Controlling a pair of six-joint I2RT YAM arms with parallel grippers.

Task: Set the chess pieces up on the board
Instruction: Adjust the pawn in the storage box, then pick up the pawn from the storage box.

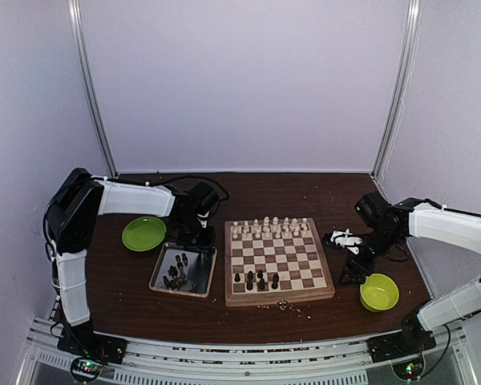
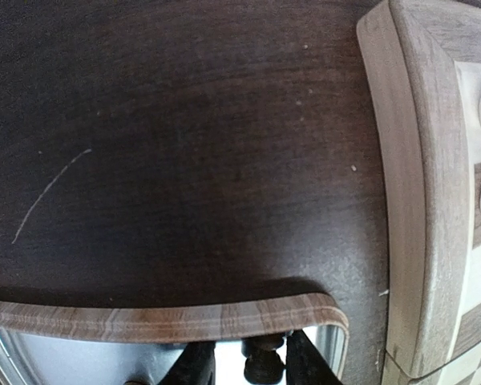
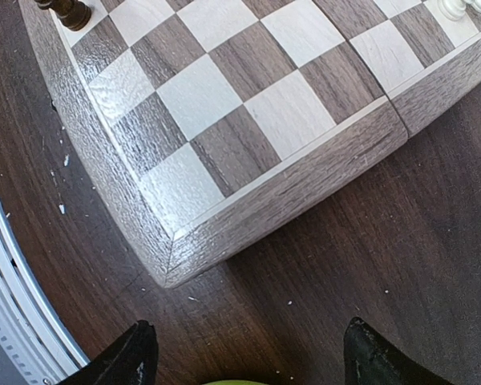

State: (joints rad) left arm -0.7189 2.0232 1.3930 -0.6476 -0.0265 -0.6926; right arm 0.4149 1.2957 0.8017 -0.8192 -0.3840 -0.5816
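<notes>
Dark wood table (image 1: 120, 309), pale lilac walls (image 1: 240, 80) on three sides.

- One dark piece (image 2: 263, 362) sits just inside the far rim of the tray (image 2: 160, 318), right between the fingers (image 2: 196, 365) of my left gripper (image 2: 251, 373).
- Left jaws stand narrow around it. A sliver of light shows on one side, so I cannot tell whether they pinch it.
- More dark pieces (image 1: 176, 273) lie loose in the tray.
- The board (image 1: 297, 265) sits just beside the tray, on its right. Several more stand on its near rows, and cream pieces (image 1: 271, 227) fill the far two.
- My right gripper (image 3: 252, 357) hangs off the board's near right corner, jaws wide apart, nothing between them, near a green bowl (image 1: 379, 292).
- A second green bowl (image 1: 143, 233) lies left of the tray.
</notes>
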